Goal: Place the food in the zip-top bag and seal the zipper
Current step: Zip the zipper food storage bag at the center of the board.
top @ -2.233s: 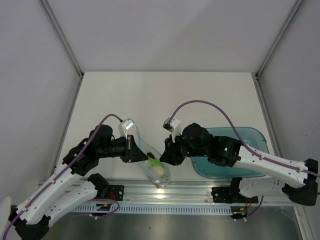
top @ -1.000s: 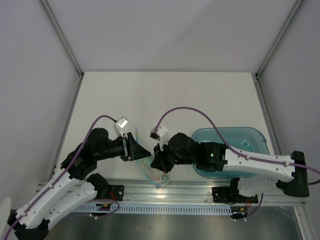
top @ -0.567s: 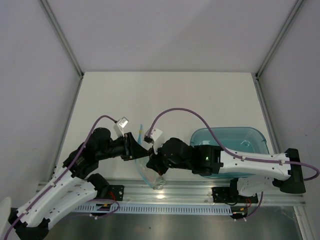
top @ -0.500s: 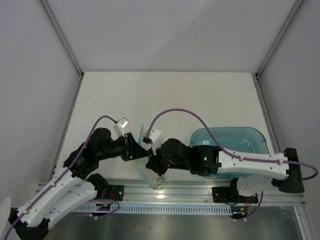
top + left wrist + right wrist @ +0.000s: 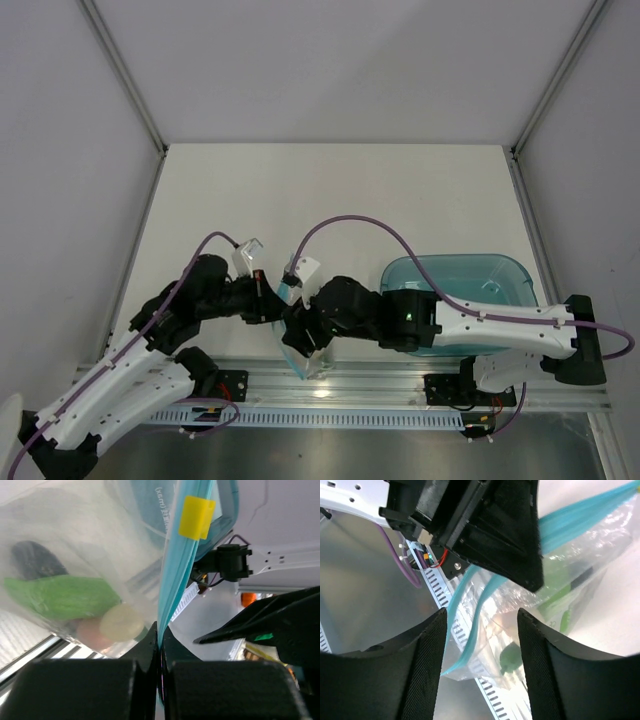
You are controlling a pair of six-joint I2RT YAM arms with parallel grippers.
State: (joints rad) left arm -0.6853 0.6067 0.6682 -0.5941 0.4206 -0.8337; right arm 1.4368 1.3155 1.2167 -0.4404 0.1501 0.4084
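Left wrist view puts me right up against the bag (image 5: 75,540), a clear, crinkly pouch with its load bunched together at one end. Inside it I can make out the light green cucumber (image 5: 60,597), the dark eggplant (image 5: 35,560) just behind it, the cream egg (image 5: 121,623) and the pink egg (image 5: 89,632) (partly covered by the cream one). The blue zipper (image 5: 175,585) runs along the bag's edge with a yellow slider (image 5: 196,517) clipped on it farther along. The left jaws are pinched tight on that strip, with nothing but the plastic between them.

From the right wrist, the right jaws stand well apart. Loose blue strips of the bag's mouth curl through the gap, and neither side presses on them. Through the plastic there I see the dark green pepper (image 5: 510,657) low in the bag, with a paler green shape beside it.

From above, the bag (image 5: 308,358) hangs between the two arms at the near edge of the bench (image 5: 330,200), over the metal rail (image 5: 330,385). The teal tray (image 5: 455,262) sits off to the right, apart from the bag. The right arm lies across it and hides much of its inside.
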